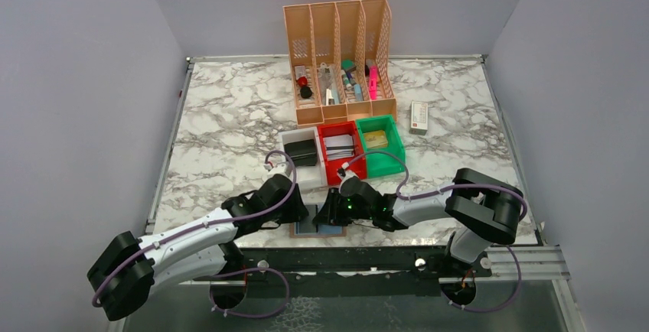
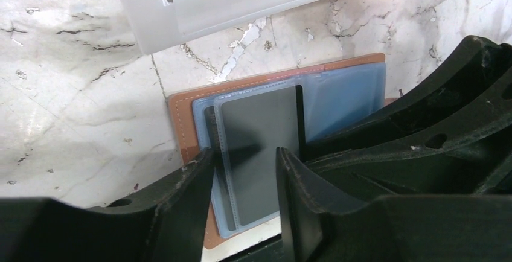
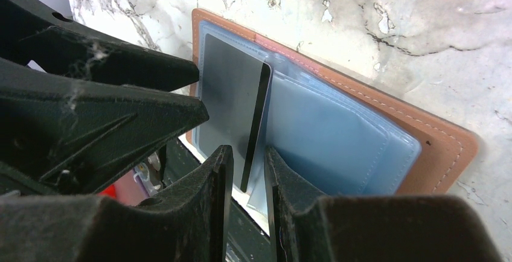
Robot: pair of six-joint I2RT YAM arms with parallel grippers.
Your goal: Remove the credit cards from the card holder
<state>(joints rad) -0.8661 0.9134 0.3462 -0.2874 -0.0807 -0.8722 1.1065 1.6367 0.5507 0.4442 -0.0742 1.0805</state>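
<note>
Right wrist view shows the right gripper, jaws barely parted astride the raised edge of the dark card, grip unclear, and the left gripper, jaws spread over the brown holder at the table's near edge; the card looks light, stiff and slick, so that free edge is the place to pinch.

We take this for a robotics lab cell; plain grey partition walls box in a marble-patterned bench on three sides; two cabled robot arms, the left arm and the right arm, are bolted to a metal rail at its near edge; a peach desk organiser stands behind a white bin, a red bin and a green bin in a tidy row.
</note>
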